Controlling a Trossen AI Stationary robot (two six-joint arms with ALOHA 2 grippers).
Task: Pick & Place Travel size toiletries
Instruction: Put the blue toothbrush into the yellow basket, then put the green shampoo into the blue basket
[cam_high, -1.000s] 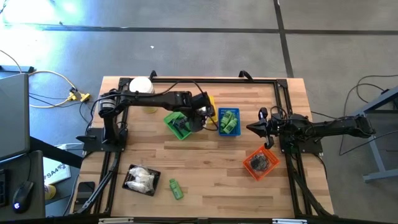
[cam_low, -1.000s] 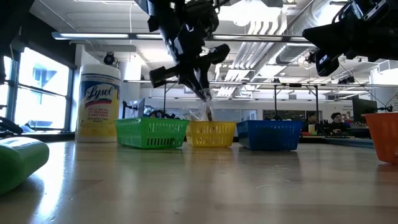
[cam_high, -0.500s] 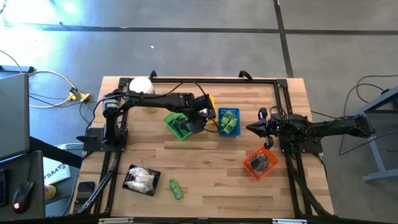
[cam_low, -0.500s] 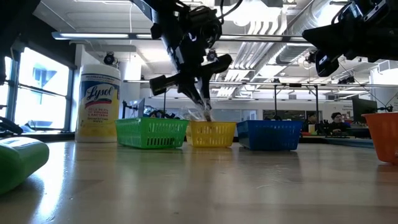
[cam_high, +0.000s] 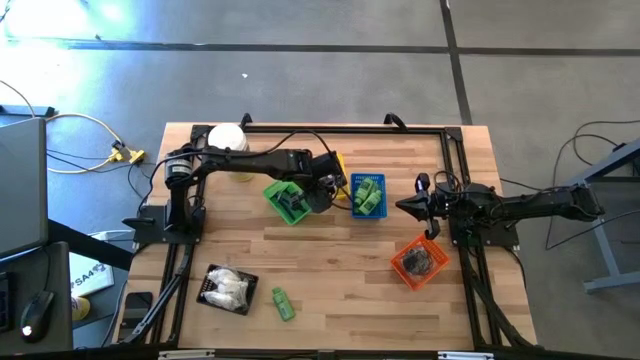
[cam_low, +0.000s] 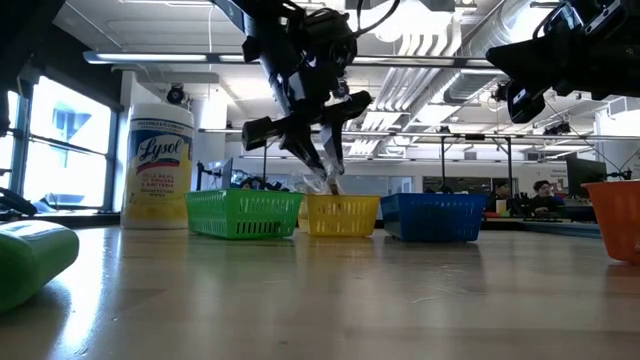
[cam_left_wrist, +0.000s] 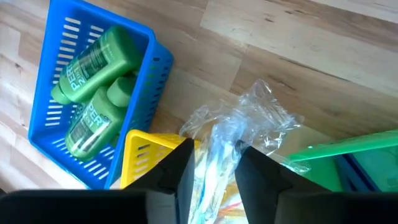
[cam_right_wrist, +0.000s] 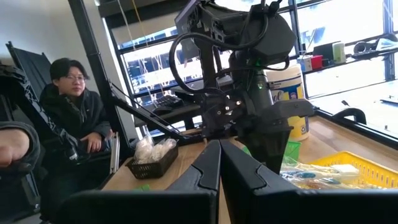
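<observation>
Near the high view's upper centre, the left hand (cam_left_wrist: 211, 171) hangs over the yellow plastic basket (cam_left_wrist: 146, 155). Its fingers (cam_left_wrist: 186, 171) stand slightly parted, with the clear crinkly-wrapped toothbrush packet (cam_left_wrist: 239, 127) between them. The right hand (cam_high: 404, 208), shut, waits at right.

White jar (cam_high: 227, 137) beside green basket (cam_high: 277, 192)

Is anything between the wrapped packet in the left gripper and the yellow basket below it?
Nothing visible. The left gripper has the clear wrapped packet between its fingers directly over the yellow basket, which lies between the green basket and blue basket.
</observation>
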